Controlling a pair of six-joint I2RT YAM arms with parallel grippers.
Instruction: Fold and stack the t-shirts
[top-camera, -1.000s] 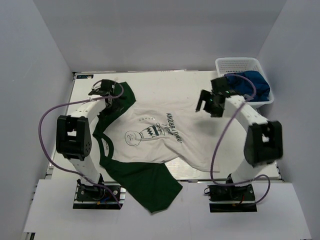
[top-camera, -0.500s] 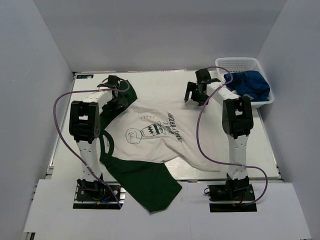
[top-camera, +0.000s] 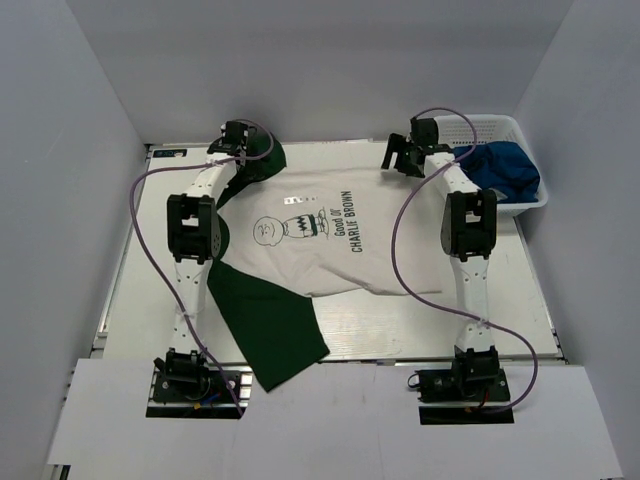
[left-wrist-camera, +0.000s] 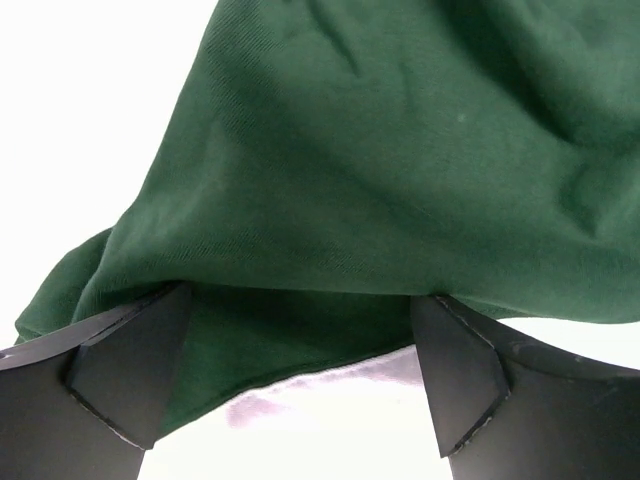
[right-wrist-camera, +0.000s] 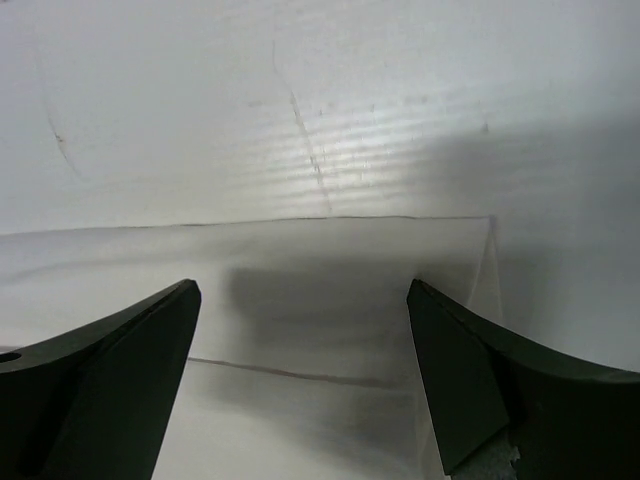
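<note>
Both wide open, empty: left gripper (top-camera: 238, 134) at the top sleeve (top-camera: 262, 160), right gripper (top-camera: 403, 156) upper centre. The shirt (top-camera: 320, 255) has its bottom sleeve (top-camera: 270, 330) overhanging the worktop (top-camera: 500, 320); folding could drag it crooked.

A white shirt (top-camera: 330, 255) with dark green sleeves is spread face up on the desk (top-camera: 480, 290), collar to the left, its "CHARLIE BROWN" print showing. The far sleeve (top-camera: 262, 160) is bunched; the near sleeve (top-camera: 265, 325) reaches past the desk's near edge. A blue shirt (top-camera: 505, 170) is crumpled in the basket (top-camera: 470, 125).
</note>
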